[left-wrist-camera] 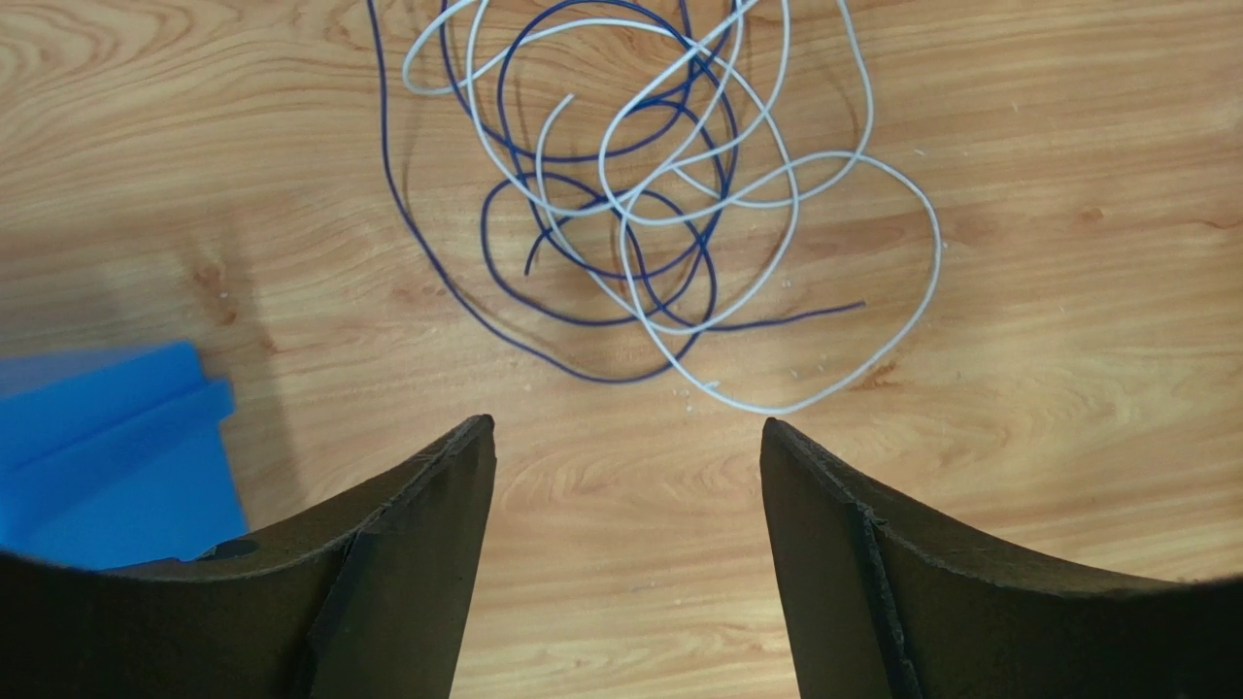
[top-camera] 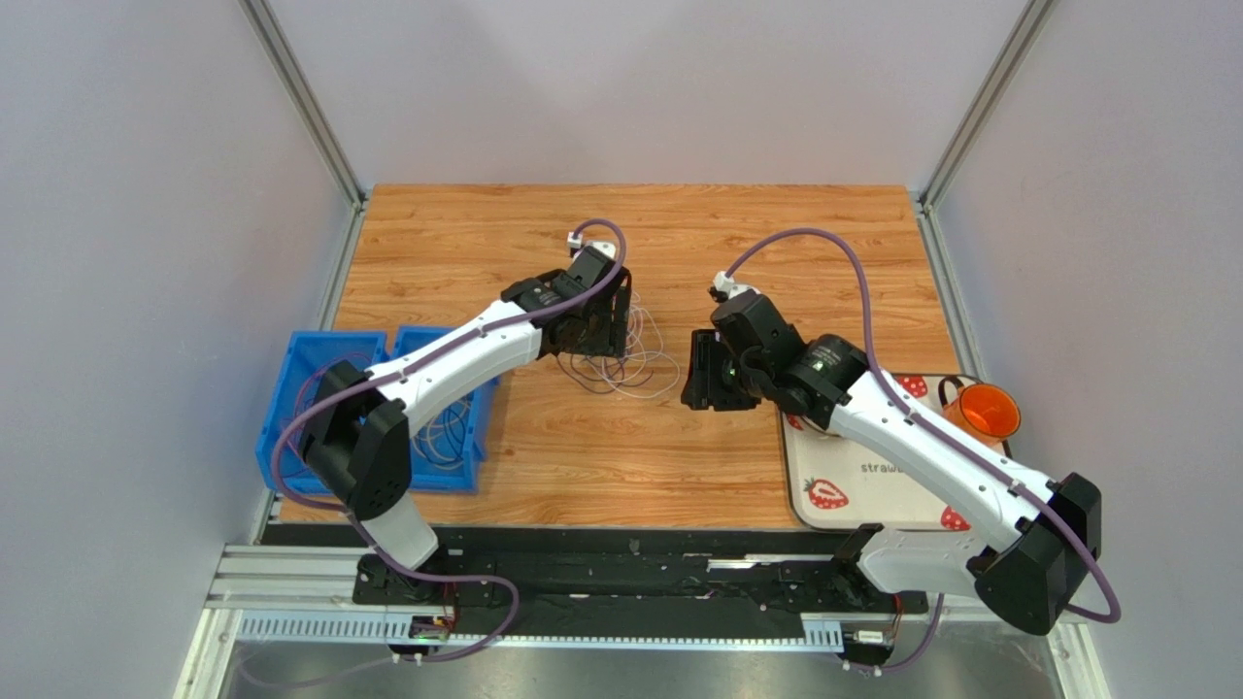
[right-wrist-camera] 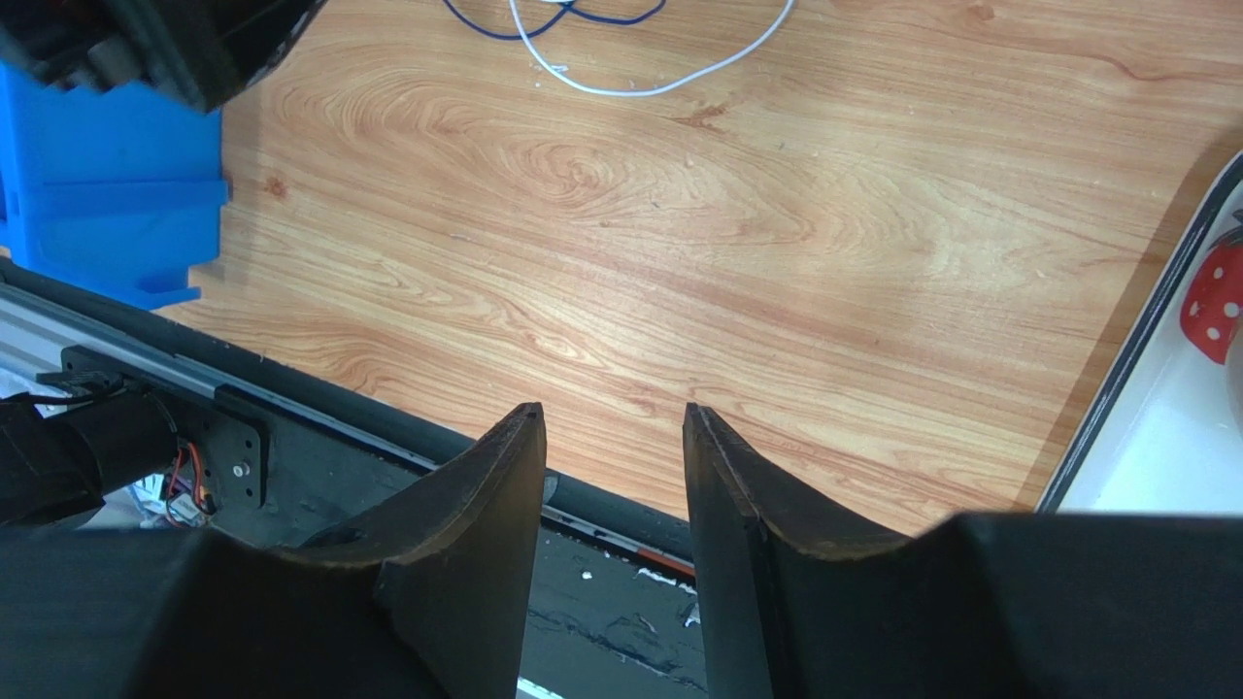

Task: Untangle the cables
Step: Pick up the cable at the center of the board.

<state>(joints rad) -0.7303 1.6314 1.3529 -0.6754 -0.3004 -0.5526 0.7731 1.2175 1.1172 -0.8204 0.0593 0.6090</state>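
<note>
**Two open hands by a tangle of wires**

The big brown wooden table point(top-camera: 584, 466) fills the middle of the top view. Two white and black robot arms reach over it from the near edge.

The left gripper point(left-wrist-camera: 628, 430) is open wide. Only bare wood shows between its two dark fingers, so it holds nothing. It hangs just near the wires.

The right gripper point(right-wrist-camera: 613, 415) is open too, but with a smaller gap. It holds nothing. It sits a little to the right of the wires and does not touch them.

A white square tray with red strawberry pictures point(top-camera: 861, 488) lies on the right. Two blue plastic boxes point(top-camera: 314, 423) sit side by side on the left. A small orange cup point(top-camera: 989, 412) stands at the tray's far right corner.

The cables point(left-wrist-camera: 642, 190) are thin dark blue and white wires. They lie in loose loops, crossed over each other, flat on the wood between the two grippers.
</note>
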